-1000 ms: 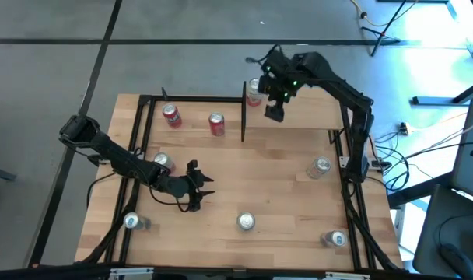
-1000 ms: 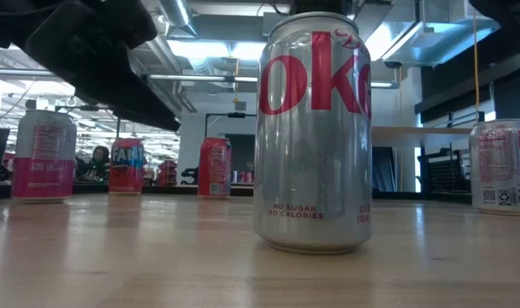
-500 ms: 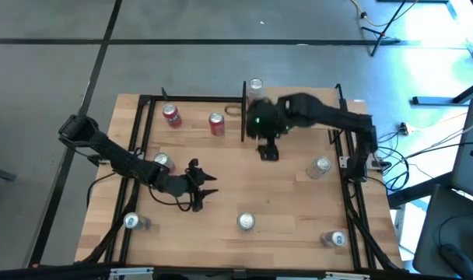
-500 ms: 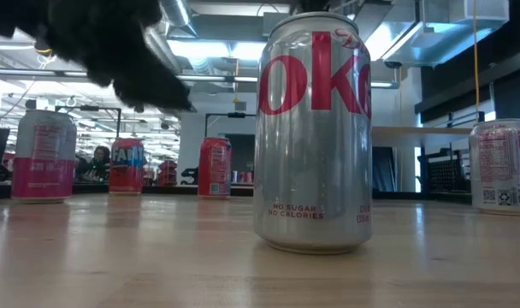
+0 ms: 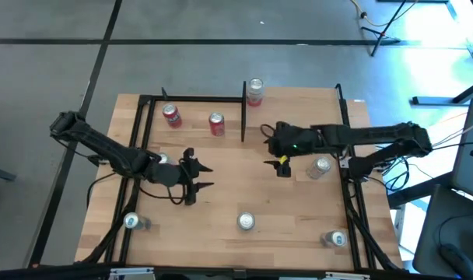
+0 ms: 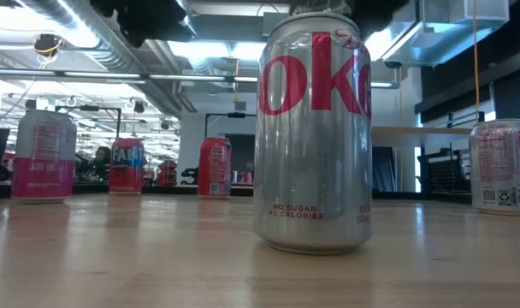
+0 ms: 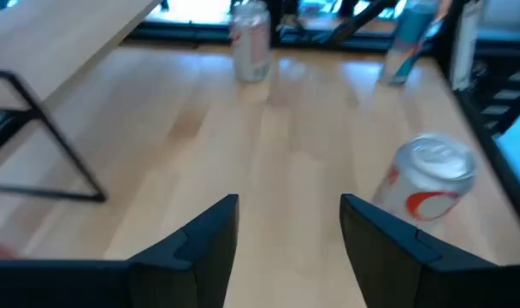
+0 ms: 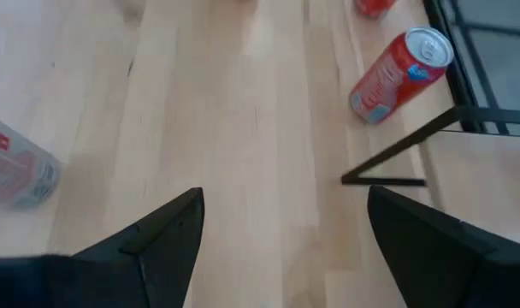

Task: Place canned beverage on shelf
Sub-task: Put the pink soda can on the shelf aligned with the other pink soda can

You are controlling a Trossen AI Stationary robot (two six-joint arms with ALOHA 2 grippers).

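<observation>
Shelf (image 5: 299,109): one silver can (image 5: 255,89) upright at its back left corner, by the post. Right gripper (image 5: 282,166) over mid worktop (image 5: 221,194), fingers wide apart, empty. Left gripper (image 5: 199,176) left of centre, fingers apart, empty. Every view shows the shelf; the low view alone gives print: "NO SUGAR NO CALORIES" on the front can (image 6: 315,133).

bright overhead light – glare top right in high view; left wrist view blurry w/ motion.
</observation>
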